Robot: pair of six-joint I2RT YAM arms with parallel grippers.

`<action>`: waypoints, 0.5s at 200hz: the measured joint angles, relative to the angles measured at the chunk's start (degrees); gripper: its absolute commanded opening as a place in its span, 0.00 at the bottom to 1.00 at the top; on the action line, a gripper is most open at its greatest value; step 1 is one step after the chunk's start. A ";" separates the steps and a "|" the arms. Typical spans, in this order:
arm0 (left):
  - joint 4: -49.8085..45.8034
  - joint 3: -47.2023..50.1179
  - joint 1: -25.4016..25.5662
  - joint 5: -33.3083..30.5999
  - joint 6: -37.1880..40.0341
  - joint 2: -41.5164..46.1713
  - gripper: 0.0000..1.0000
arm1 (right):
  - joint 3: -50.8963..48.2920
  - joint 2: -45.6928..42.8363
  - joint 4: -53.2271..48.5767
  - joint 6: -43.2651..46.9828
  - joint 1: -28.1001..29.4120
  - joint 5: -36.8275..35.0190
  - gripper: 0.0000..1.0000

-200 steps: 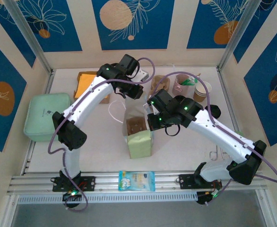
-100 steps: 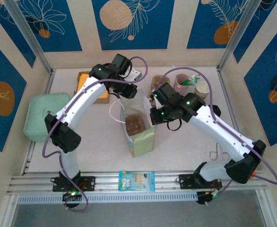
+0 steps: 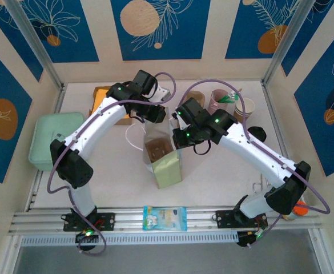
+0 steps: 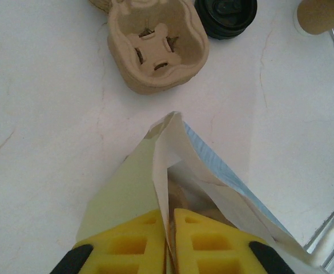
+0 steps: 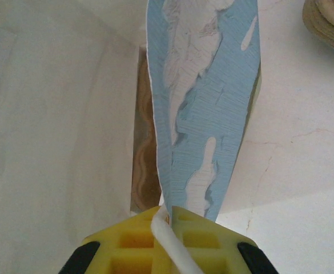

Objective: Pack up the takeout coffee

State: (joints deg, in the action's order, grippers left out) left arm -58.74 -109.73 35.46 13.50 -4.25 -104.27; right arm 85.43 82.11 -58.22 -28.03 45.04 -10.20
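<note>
From the camera above, a tall pale green paper bag (image 3: 168, 171) stands open-topped in the middle of the white tabletop (image 3: 115, 171), its whitish inside showing. The white left arm (image 3: 107, 117) reaches over from the left and its jaws meet the bag's far rim. The white right arm (image 3: 252, 151) comes in from the right and its jaws meet the rim on the right side. A stack of round black plastic lids lies on the tabletop to the right, well apart from the bag and partly behind the right arm. A moulded brown pulp cup carrier (image 3: 192, 100) lies beyond the bag. A mint-green lidded box (image 3: 55, 140) sits at the far left, and a blue-and-white packet (image 3: 165, 218) lies on the near rail.

At the left wrist, the yellow left jaws are pressed almost together, pinching a thin fold of the paper bag (image 4: 121, 200) at its rim. Past the bag's edge sits the cup carrier (image 4: 155, 48), empty, and just to its right, at the top of the view, the stack of black lids, lying on the tabletop (image 4: 41, 114).

At the right wrist, the yellow right jaws are closed tight on the bag's white cord handle and the rim beside it. A blue-and-white printed panel of the paper bag (image 5: 201, 114) rises straight ahead, above the tabletop (image 5: 281, 171).
</note>
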 measured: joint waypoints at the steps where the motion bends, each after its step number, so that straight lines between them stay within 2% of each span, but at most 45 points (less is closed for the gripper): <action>1: 0.02 0.00 0.00 0.00 0.00 0.02 0.11 | 0.00 0.00 0.00 0.00 0.00 0.00 0.00; 50: 0.98 0.81 -0.39 0.02 0.00 0.61 0.11 | 0.48 0.74 0.04 0.20 -0.07 0.13 0.00; 100: 1.97 3.58 -4.48 1.46 -0.44 3.32 0.13 | 2.36 0.72 -2.12 2.08 -1.40 -0.50 0.00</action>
State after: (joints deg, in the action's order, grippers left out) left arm -56.77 -106.15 30.98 14.96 -4.69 -100.95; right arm 87.79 82.83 -60.34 -25.96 43.64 -10.70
